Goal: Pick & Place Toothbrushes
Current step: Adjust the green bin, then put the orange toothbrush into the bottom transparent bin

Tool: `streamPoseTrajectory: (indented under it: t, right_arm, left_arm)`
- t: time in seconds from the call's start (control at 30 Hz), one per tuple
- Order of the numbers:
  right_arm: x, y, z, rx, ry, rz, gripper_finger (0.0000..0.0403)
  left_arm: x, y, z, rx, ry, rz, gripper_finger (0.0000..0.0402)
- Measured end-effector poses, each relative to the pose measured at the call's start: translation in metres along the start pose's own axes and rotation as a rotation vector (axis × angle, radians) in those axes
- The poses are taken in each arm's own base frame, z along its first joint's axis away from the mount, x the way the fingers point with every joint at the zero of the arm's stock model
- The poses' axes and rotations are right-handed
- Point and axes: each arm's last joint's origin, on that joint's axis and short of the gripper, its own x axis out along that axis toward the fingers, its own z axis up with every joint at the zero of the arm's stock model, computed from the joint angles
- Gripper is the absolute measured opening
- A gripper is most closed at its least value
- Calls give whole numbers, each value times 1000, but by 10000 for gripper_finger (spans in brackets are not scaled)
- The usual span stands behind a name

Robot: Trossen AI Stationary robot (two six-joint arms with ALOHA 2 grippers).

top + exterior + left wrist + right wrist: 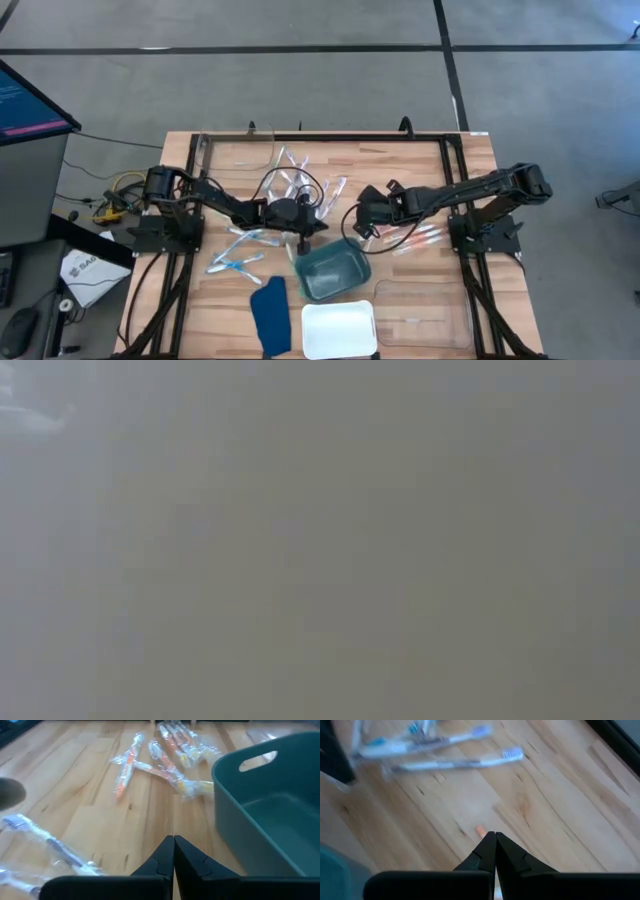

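Toothbrushes in clear wrappers lie scattered on the wooden table: a loose bunch (300, 185) at the far middle, blue ones (240, 262) at the left, pink-orange ones (415, 240) at the right. My left gripper (303, 243) (174, 839) is shut and empty, just beyond the far edge of the teal bin (333, 272) (270, 805). My right gripper (353, 228) (495, 836) hangs shut above the table, at the bin's far side. A small orange tip (480, 830) shows beside its fingertips. Two pale toothbrushes (455, 764) lie flat beyond it. The low view shows only grey haze. My right gripper is shut with the small orange tip (480, 830) below its fingertips. It does not hold that piece, which lies on the table, but I cannot tell whether it touches it, as the fingers hide everything behind them. My left gripper touches nothing.
A white tray (338, 328) and a clear tray (425, 312) sit at the near edge, with a dark blue cloth-like piece (270, 315) to their left. A black frame (330, 137) rims the table. Cables (300, 190) loop over the far middle. Orange wrapped toothbrushes (170, 755) lie ahead of my left gripper.
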Motion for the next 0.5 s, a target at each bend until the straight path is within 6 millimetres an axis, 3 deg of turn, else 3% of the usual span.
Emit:
streamPoseTrajectory:
  t: [0.27,0.4,0.5]
  right_arm:
    - [13,13,11,-55,-295,193,0]
    - [26,7,16,-62,-403,422,0]
    - [21,6,30,-93,-547,555,0]
  left_arm:
    - [-21,13,25,-18,-94,42,3]
    - [-43,16,36,19,-160,51,3]
    - [-57,16,35,29,-187,52,3]
